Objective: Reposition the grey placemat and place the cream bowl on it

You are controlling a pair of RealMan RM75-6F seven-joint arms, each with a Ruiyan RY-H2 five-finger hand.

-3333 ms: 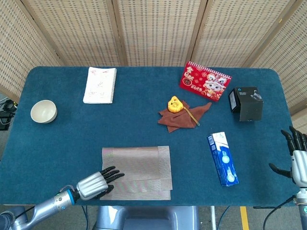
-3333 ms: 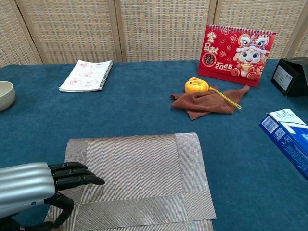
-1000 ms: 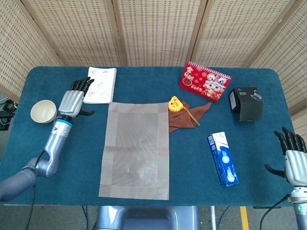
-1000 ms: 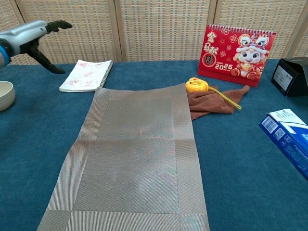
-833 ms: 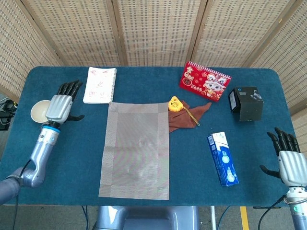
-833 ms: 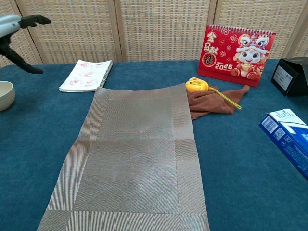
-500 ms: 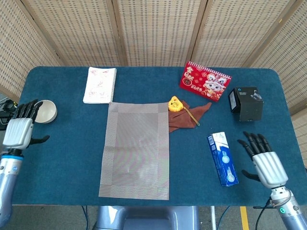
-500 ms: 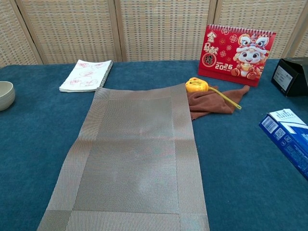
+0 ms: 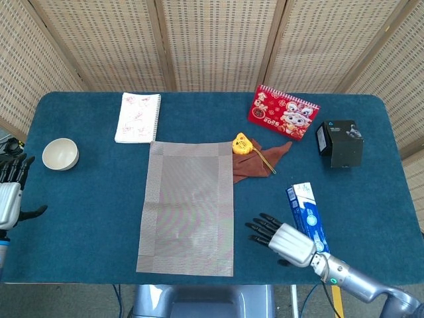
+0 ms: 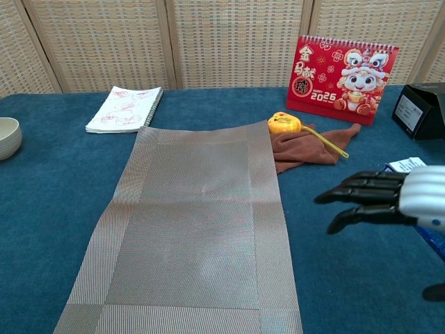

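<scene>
The grey placemat (image 9: 189, 205) (image 10: 195, 223) lies unfolded lengthwise in the middle of the blue table, its far right corner over the edge of a brown cloth. The cream bowl (image 9: 60, 154) (image 10: 7, 137) stands upright at the table's left edge, away from the mat. My left hand (image 9: 9, 195) hangs open off the table's left side, below the bowl and apart from it. My right hand (image 9: 278, 237) (image 10: 389, 197) hovers open over the table just right of the mat's near half, fingers stretched toward the mat, holding nothing.
A spiral notebook (image 9: 138, 117) lies at the back left. A brown cloth (image 9: 255, 161) with a yellow toy (image 9: 240, 144) sits by the mat's far right corner. A red calendar (image 9: 283, 111), a black box (image 9: 340, 143) and a blue carton (image 9: 307, 219) occupy the right side.
The mat was unfolded away from me earlier. My left hand has drawn back past the bowl off the table's left edge. My right hand has swung in from the far right toward the mat.
</scene>
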